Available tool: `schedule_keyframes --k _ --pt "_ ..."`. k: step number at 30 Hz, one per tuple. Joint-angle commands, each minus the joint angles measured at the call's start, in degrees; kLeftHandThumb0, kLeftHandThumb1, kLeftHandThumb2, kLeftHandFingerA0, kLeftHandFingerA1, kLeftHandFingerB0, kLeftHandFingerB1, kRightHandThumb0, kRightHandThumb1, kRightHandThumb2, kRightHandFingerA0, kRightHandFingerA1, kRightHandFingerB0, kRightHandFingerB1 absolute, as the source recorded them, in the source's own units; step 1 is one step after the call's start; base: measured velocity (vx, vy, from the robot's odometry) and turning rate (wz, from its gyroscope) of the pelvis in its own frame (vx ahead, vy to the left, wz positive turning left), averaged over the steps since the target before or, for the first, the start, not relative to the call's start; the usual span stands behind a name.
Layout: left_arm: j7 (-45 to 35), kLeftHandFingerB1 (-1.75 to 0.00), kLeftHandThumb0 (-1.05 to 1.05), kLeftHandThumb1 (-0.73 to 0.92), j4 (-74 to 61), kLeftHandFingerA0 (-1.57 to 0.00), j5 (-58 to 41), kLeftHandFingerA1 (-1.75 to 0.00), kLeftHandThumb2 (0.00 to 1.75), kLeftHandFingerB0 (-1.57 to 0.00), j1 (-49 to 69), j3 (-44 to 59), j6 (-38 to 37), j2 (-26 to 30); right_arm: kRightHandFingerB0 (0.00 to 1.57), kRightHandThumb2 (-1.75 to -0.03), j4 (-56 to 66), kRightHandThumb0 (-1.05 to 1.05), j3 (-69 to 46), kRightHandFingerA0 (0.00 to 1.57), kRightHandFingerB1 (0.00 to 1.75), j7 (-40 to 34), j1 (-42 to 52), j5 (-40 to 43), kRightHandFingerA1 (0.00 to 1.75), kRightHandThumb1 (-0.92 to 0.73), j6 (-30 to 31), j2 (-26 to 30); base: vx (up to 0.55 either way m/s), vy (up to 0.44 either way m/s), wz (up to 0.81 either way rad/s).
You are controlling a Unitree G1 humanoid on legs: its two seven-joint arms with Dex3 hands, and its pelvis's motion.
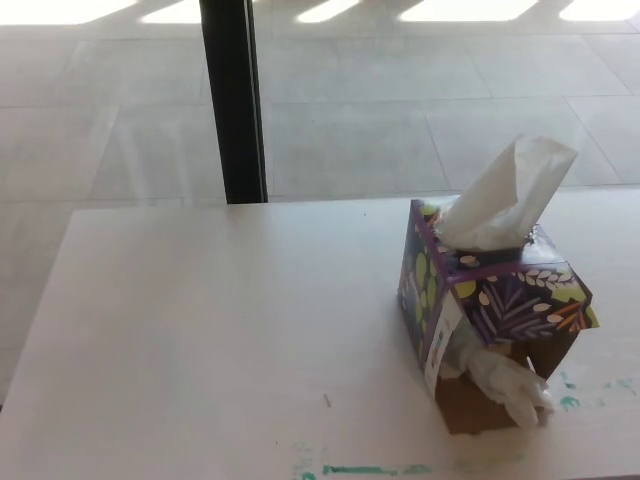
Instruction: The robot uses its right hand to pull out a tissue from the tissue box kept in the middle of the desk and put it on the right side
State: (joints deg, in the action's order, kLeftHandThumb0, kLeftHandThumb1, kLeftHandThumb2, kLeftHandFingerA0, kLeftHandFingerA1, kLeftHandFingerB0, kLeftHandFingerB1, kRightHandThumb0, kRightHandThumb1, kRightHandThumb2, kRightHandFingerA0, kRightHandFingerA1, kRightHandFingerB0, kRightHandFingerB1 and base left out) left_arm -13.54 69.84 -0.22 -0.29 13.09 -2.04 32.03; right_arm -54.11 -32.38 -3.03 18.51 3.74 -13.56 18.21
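A purple tissue box (490, 300) with a leaf and flower pattern stands on the white desk (220, 330), right of the middle. A white tissue (508, 195) sticks up out of its top opening. The box's near side is torn open, showing brown cardboard, and a crumpled whitish tissue hangs out of it. Neither of my hands shows in the head view.
A black vertical post (233, 100) stands behind the desk's far edge, in front of a pale tiled floor. Green marks (365, 469) stain the desk near its front edge and to the right of the box.
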Motion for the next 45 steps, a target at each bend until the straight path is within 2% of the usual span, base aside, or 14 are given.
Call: schedule_keyframes --k 1,3,4,6,8,9,18,22,23,25,31,43,44,45 --pt "-3.56 -0.92 -0.86 0.66 2.00 -0.77 -1.59 -1.01 1.07 -0.58 -0.63 1.21 -0.05 1.34 0.46 -0.63 3.05 -0.57 -4.83 0.82 0.75 4.28 -2.15 8.06 1.08 -0.60 -2.23 3.25 0.00 0.000 0.00" --pt "-3.60 -0.90 -0.85 0.67 2.14 -0.78 -1.78 -1.01 1.09 -0.54 -0.34 1.50 -0.13 1.05 0.47 -0.58 6.70 -0.67 -6.25 0.73 0.76 6.33 -4.62 9.94 1.09 -0.61 -3.03 4.39 0.00 0.000 0.00" --pt "-3.56 -0.90 -0.86 0.67 2.08 -0.79 -1.79 -1.01 1.08 -0.54 -0.10 1.51 -0.29 0.98 0.47 -0.99 8.67 -0.68 -6.01 0.75 0.73 6.16 -5.60 9.54 0.94 -0.50 -2.64 5.19 0.00 0.000 0.00" --pt "-3.68 -0.89 -0.86 0.66 2.26 -0.76 -1.93 -1.01 1.05 -0.53 1.06 1.73 -0.19 0.88 0.43 -0.59 14.50 -0.70 -6.24 0.82 0.67 8.60 -6.88 10.90 1.01 -0.63 1.58 6.89 0.00 0.000 0.00" --pt "-3.53 -0.91 -0.86 0.65 2.11 -0.78 -1.96 -1.00 1.05 -0.56 1.14 1.82 -0.21 0.81 0.44 -0.90 20.98 -0.80 -4.86 0.83 0.68 7.50 -7.45 9.06 0.95 -0.47 2.91 8.13 0.00 0.000 0.00" --pt "-3.92 -1.04 -0.79 0.90 2.46 -0.76 -2.35 -1.12 0.66 -0.53 0.92 2.20 0.37 0.74 0.43 -0.60 33.64 -0.80 -3.52 0.87 0.57 5.51 -7.98 8.10 1.00 -0.65 8.62 9.11 0.00 0.000 0.00" --pt "-3.77 -1.01 -0.78 0.91 1.97 -0.75 -1.45 -1.07 0.67 -0.54 1.07 1.26 -0.43 0.73 0.29 -0.61 53.98 -0.50 4.28 0.50 0.37 8.34 -27.55 7.64 0.63 -0.72 21.69 17.85 0.00 0.000 0.01" --pt "-3.89 -1.00 -0.77 0.91 2.00 -0.75 -1.46 -1.08 0.67 -0.54 1.30 1.24 -0.18 0.72 0.27 -0.60 53.92 -0.53 10.05 0.46 0.37 12.27 -37.26 7.32 0.65 -0.70 24.39 19.13 0.00 0.000 0.00" --pt "-3.95 -0.91 -0.86 0.65 2.00 -0.78 -1.50 -1.00 1.05 -0.58 1.63 1.28 -0.36 0.61 0.28 -0.82 52.39 -0.48 13.90 0.48 0.50 13.02 -43.46 5.64 0.74 -0.49 26.80 18.39 0.00 0.000 0.00" --pt "-3.91 -0.91 -0.84 0.68 2.13 -0.81 -1.30 -1.02 1.11 -0.58 1.56 1.09 -0.51 0.59 0.27 -0.77 50.34 -0.43 16.70 0.53 0.48 14.62 -47.02 3.54 0.77 -0.45 26.64 18.48 0.00 0.000 0.00" --pt "-4.59 -0.92 -0.85 0.65 1.36 -0.77 -2.02 -1.01 1.05 -0.58 1.93 1.61 -0.44 0.58 0.33 -0.56 45.62 -0.44 27.03 0.54 0.32 19.29 -57.60 -3.14 0.65 -0.55 27.78 17.99 0.00 0.000 0.00" --pt "-4.68 -0.91 -0.86 0.65 1.71 -0.79 -1.56 -1.01 1.05 -0.59 2.38 1.28 -0.83 1.00 0.26 -0.82 31.89 -0.54 42.92 0.47 0.47 22.25 -72.18 -12.00 0.71 -0.45 25.27 15.30 0.00 0.000 0.00" --pt "-4.70 -1.02 -0.77 0.92 1.67 -0.75 -1.61 -1.09 0.67 -0.58 2.52 1.34 -0.82 1.06 0.28 -0.57 30.64 -0.53 43.99 0.42 0.34 22.70 -73.20 -12.49 0.71 -0.57 25.32 15.44 0.00 0.000 0.00" --pt "-4.49 -1.02 -0.78 0.92 1.53 -0.78 -1.32 -1.08 0.67 -0.59 2.78 1.11 -1.01 1.19 0.18 -0.79 28.97 -0.60 45.35 0.38 0.44 23.65 -74.63 -13.02 0.68 -0.45 25.65 15.56 0.00 0.000 0.00"
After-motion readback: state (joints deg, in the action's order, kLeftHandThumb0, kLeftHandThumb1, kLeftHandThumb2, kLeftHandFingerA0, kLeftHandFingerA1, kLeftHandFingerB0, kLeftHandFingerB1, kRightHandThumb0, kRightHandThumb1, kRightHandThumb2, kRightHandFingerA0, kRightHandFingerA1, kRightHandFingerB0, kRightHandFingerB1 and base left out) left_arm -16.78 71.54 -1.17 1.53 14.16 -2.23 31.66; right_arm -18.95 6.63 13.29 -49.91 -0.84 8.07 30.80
